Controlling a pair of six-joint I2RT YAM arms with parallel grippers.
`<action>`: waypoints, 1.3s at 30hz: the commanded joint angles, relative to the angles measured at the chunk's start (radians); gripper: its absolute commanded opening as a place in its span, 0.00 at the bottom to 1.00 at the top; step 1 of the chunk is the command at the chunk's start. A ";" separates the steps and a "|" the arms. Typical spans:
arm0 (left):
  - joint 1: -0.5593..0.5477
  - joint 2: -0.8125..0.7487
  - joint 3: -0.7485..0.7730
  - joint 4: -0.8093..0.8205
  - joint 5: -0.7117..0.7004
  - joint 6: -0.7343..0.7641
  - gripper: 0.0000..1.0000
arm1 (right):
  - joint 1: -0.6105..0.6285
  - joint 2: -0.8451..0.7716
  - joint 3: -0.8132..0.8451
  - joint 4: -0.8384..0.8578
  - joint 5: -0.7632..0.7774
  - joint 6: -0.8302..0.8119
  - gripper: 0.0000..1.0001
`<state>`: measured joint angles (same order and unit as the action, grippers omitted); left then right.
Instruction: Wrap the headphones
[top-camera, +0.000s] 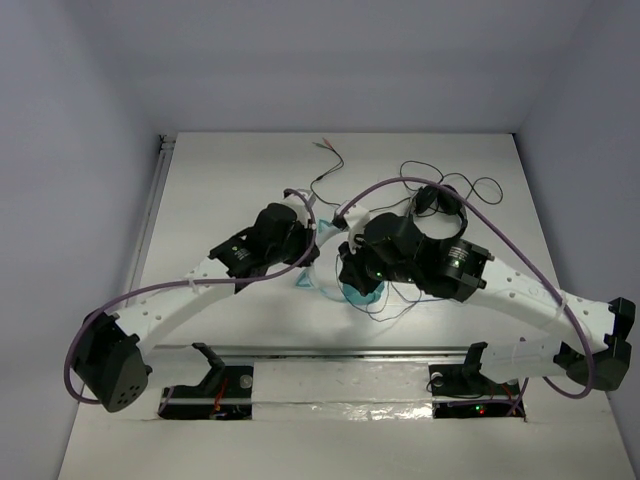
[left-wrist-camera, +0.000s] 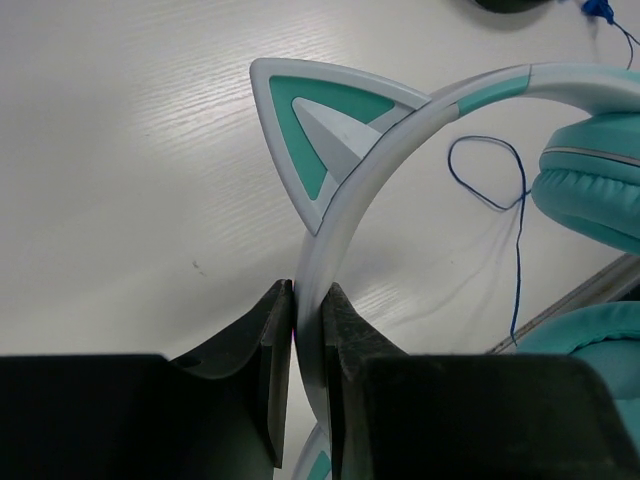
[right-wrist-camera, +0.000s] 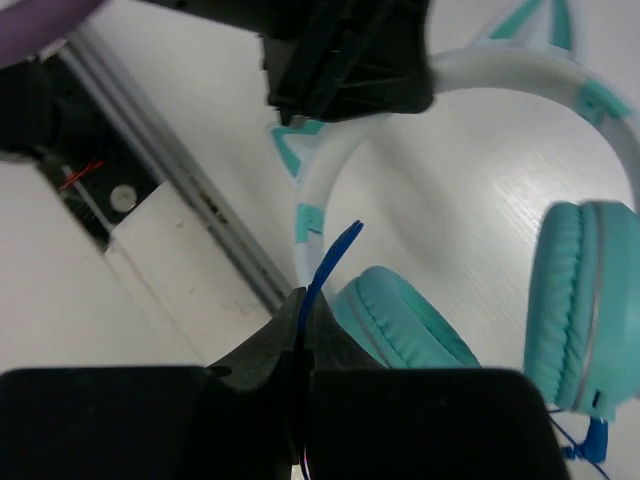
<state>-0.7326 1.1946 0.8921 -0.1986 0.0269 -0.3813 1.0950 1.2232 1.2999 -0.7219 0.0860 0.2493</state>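
The turquoise headphones (top-camera: 358, 292) hang over mid-table between my two wrists, pale headband (left-wrist-camera: 400, 130) with a cat-ear point (left-wrist-camera: 320, 130), round ear cups (right-wrist-camera: 580, 300). My left gripper (left-wrist-camera: 308, 300) is shut on the headband just below the cat ear; it also shows in the top view (top-camera: 318, 240). My right gripper (right-wrist-camera: 305, 300) is shut on the thin blue cable (right-wrist-camera: 332, 250), a doubled bit of which sticks up between the fingertips just above one ear cup (right-wrist-camera: 410, 325). More blue cable (left-wrist-camera: 518, 230) loops loosely on the table beside the cups.
Black headphones (top-camera: 440, 200) with a tangled black cable (top-camera: 330, 165) lie behind the right wrist. A metal rail (top-camera: 340, 350) runs along the near table edge, close to the right gripper (right-wrist-camera: 170, 190). Purple cables arc over both arms.
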 joint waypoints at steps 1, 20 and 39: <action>-0.013 0.006 0.044 0.084 0.154 0.024 0.00 | 0.002 -0.002 0.024 0.022 -0.184 -0.038 0.00; -0.042 -0.145 0.031 -0.127 0.148 0.119 0.00 | 0.002 -0.240 -0.077 -0.123 0.205 0.142 0.05; -0.042 -0.273 0.051 -0.082 0.344 0.180 0.00 | -0.093 -0.211 -0.157 0.161 0.411 0.143 0.26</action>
<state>-0.7769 0.9607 0.8925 -0.3565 0.3313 -0.1799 1.0351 1.0531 1.1873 -0.7212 0.4732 0.3805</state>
